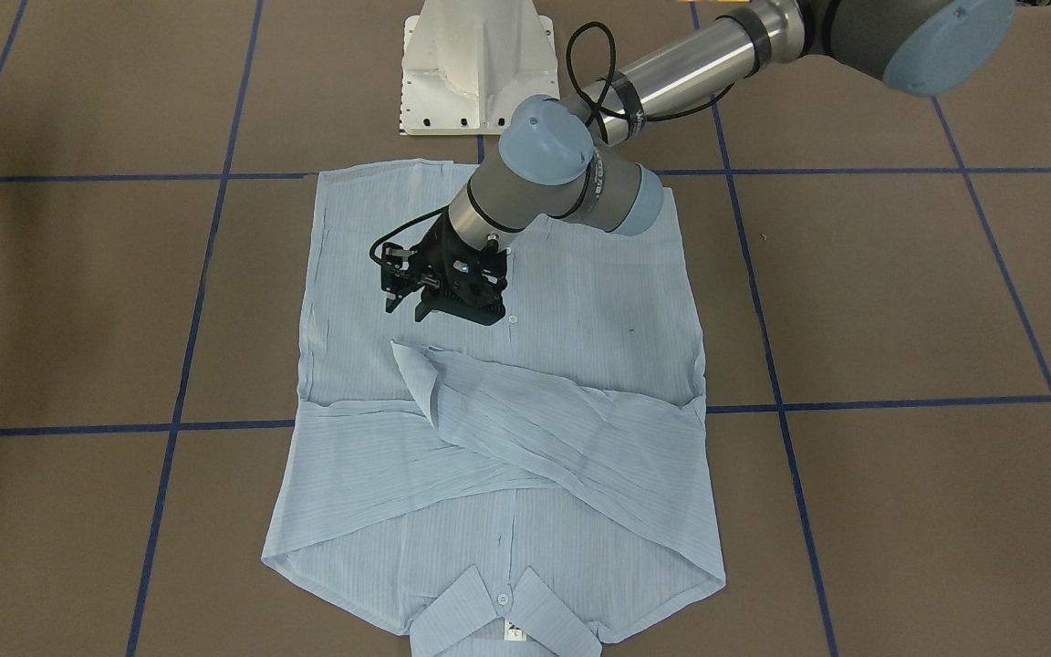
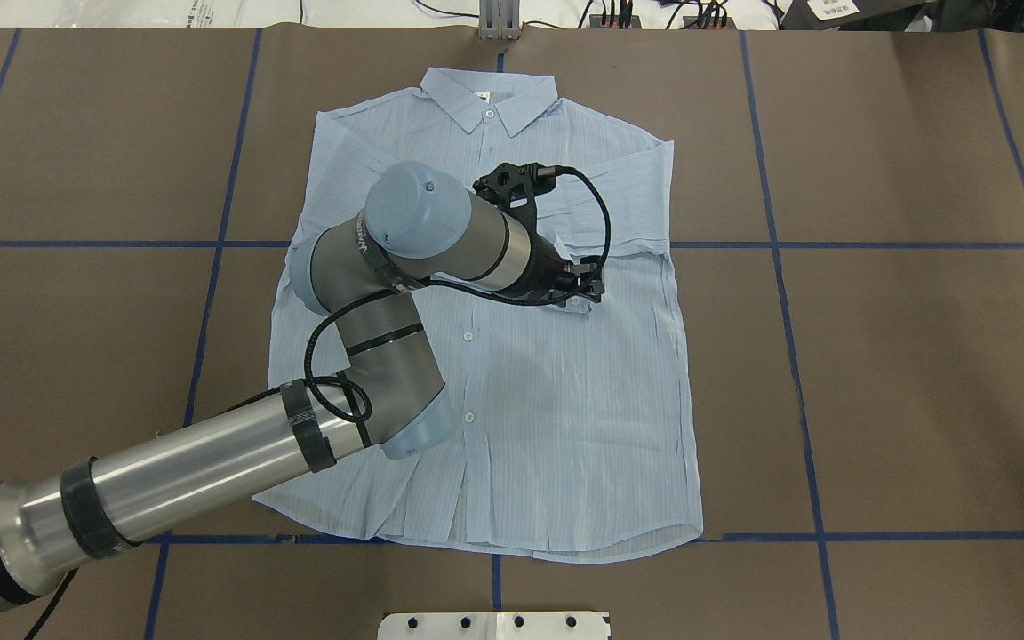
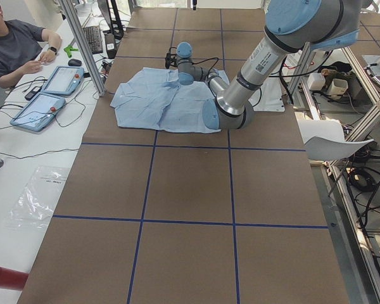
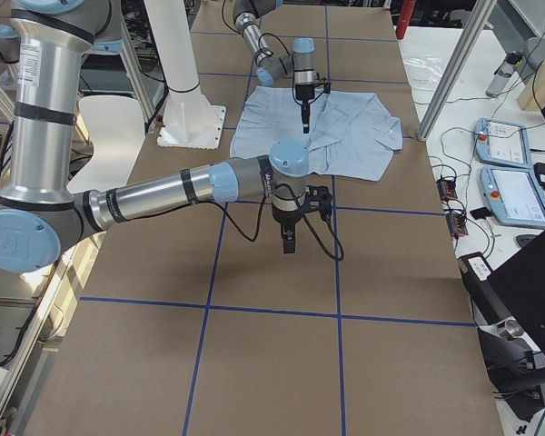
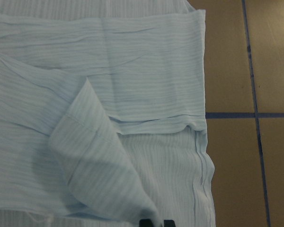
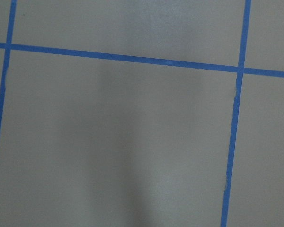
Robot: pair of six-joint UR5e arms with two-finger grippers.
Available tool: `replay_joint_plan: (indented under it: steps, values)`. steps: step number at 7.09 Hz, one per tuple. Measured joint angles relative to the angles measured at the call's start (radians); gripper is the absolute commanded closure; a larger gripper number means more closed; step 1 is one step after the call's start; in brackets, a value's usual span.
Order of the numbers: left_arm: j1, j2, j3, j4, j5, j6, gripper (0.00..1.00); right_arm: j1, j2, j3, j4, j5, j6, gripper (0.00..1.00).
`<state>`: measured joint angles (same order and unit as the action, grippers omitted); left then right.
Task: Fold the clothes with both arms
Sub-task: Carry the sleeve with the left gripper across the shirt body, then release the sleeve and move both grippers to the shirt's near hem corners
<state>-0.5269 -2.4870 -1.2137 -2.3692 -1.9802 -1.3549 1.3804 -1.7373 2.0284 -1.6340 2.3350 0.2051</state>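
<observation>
Writing: a small white label (image 1: 515, 630) sits inside the collar, its print too small for us to read. The lettering on the left arm's wrist housing is likewise illegible.

Left arm (image 2: 388, 356): it reaches in over the table (image 1: 900, 292) with the elbow bent and the wrist above the shirt's front. The left gripper (image 1: 449, 310) points down over the shirt beside the button line, just on the robot's side of the folded sleeves. In the left wrist view we see only two dark fingertips (image 5: 145, 222), close together at the lower edge. They are partly open, and they pinch no cloth.

Right arm (image 4: 154, 200): its forearm stretches level over bare table, well apart from the shirt. The right gripper (image 4: 289, 243) points down. Its fingers show only in the side view, so we cannot tell their state. The right wrist view shows brown table and blue tape lines (image 6: 132, 59).

Count:
- One shirt (image 1: 580, 319), lying flat with the collar away from the robot and both sleeves crossed over the chest.
- Two arms.
- Three white buttons visible from overhead.
- One white pedestal base (image 1: 478, 64).
- Two pendants (image 3: 63, 79) on the side bench.
- One seated person (image 3: 12, 44).
</observation>
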Motion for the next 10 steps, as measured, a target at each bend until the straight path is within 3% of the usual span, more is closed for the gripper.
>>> replay_joint_plan:
  steps: [2,3,5,7,10]
  values:
    - [0.004,0.024,-0.032,0.053,-0.057,0.038,0.00,-0.017,0.009,0.004,0.066,0.004,0.133,0.00]
    - [0.002,0.072,-0.114,0.134,-0.067,0.084,0.00,-0.058,0.007,0.008,0.141,0.005,0.254,0.00]
    - [-0.024,0.206,-0.370,0.387,-0.070,0.228,0.00,-0.225,0.004,0.019,0.317,-0.041,0.549,0.00]
    - [-0.051,0.323,-0.537,0.535,-0.065,0.334,0.00,-0.463,-0.012,0.079,0.423,-0.190,0.836,0.00]
    - [-0.068,0.567,-0.727,0.558,-0.042,0.352,0.00,-0.815,-0.035,0.167,0.448,-0.468,1.170,0.00]
